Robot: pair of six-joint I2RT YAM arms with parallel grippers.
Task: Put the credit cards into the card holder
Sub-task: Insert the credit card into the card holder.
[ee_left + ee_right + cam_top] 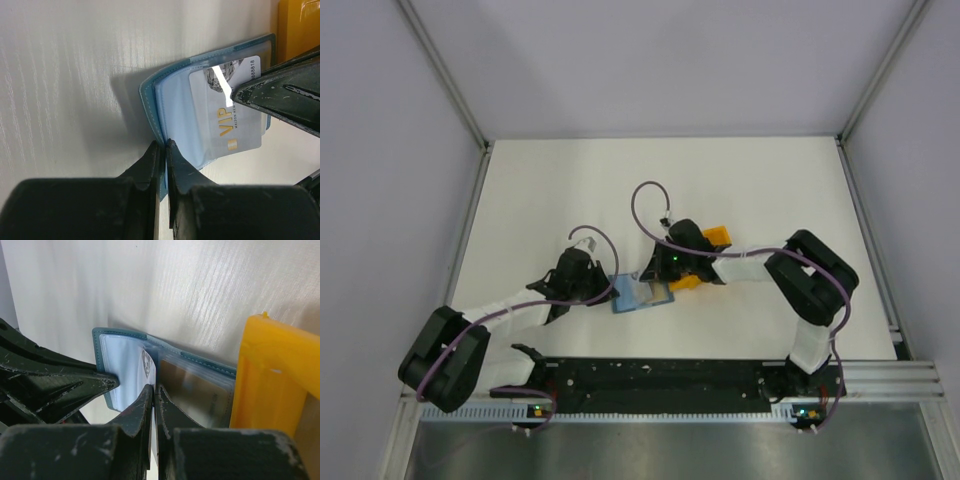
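Edgewise in left claw (164, 146): card holder (176, 100).

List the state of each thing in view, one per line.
card holder, open, its edge pinched
credit card, held tilted over the open card holder, one end sticking out
left gripper, shut on card holder
right gripper, shut on credit card
orange rack, beside the card holder
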